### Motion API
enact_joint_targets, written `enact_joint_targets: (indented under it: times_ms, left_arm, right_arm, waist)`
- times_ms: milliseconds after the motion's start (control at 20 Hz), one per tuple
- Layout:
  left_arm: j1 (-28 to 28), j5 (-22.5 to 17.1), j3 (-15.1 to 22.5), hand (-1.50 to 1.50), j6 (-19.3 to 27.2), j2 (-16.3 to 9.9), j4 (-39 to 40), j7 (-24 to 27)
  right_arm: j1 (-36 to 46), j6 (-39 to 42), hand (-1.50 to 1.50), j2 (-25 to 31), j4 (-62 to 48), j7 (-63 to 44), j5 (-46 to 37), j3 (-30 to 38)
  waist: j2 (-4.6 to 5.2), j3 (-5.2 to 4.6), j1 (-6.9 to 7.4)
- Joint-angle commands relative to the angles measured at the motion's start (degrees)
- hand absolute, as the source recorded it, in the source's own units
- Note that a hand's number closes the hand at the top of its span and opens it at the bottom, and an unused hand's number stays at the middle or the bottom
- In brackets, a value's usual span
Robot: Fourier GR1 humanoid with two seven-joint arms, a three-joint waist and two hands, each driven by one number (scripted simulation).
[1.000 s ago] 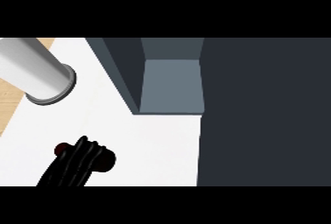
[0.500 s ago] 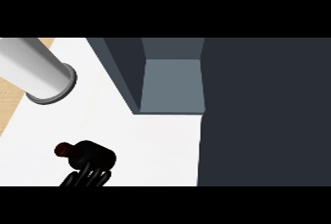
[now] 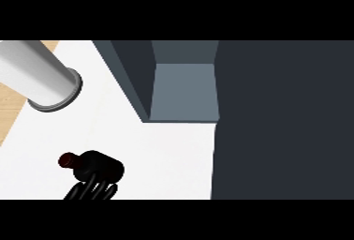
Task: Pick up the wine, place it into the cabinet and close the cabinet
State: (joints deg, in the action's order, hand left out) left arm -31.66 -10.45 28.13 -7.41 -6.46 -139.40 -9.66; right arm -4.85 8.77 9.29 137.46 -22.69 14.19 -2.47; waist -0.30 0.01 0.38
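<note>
The task was barely begun: the wine bottle (image 3: 95,166), dark and glossy with a rounded body and a deep red cap, stood on the smooth white surface (image 3: 162,154) near the lower left, well apart from the open grey cabinet (image 3: 181,89), whose flat matte walls framed an open compartment. The left hand (image 3: 91,190) had its black fingers curled against the bottle's near side in what looked like the start of a grasp, so lifting, placing and closing all remained. A pale cylindrical object with a grey-rimmed base stood at the upper left, and no right hand showed.

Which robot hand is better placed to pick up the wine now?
Likely left: the only robot hand in view sits at the view's lower left, right beside the wine. The right robot hand does not show.
</note>
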Motion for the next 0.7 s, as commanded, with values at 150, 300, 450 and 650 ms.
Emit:
enact_joint_targets:
  times_ms: [150, 300, 450, 650]
  left_arm:
    - [0.01, -1.91, -1.50, -1.50, 2.50, -0.93, -12.28, -3.67]
    - [0.73, -4.65, -5.51, -1.50, 1.73, -1.71, -10.49, -2.90]
    - [-0.15, -7.08, -9.97, -1.50, 1.77, -3.15, -13.55, -4.59]
    - [0.71, -10.41, -16.02, -1.50, 1.13, -3.95, -12.72, -5.07]
  right_arm:
    - [1.22, -2.54, -1.50, 0.02, 6.62, -5.07, 0.59, -0.47]
    - [-1.18, -2.54, -1.50, 0.23, 9.15, -6.48, 0.80, -1.61]
    - [0.59, -2.78, -1.50, -0.34, 5.56, -4.14, -0.83, -1.63]
    - [-1.03, -1.70, -1.50, 0.81, 7.28, -3.40, 1.37, 0.44]
  waist:
    - [0.09, -0.03, -0.38]
    - [0.04, -0.05, -0.74]
    - [0.11, -0.05, -0.31]
    - [0.05, -0.03, -0.83]
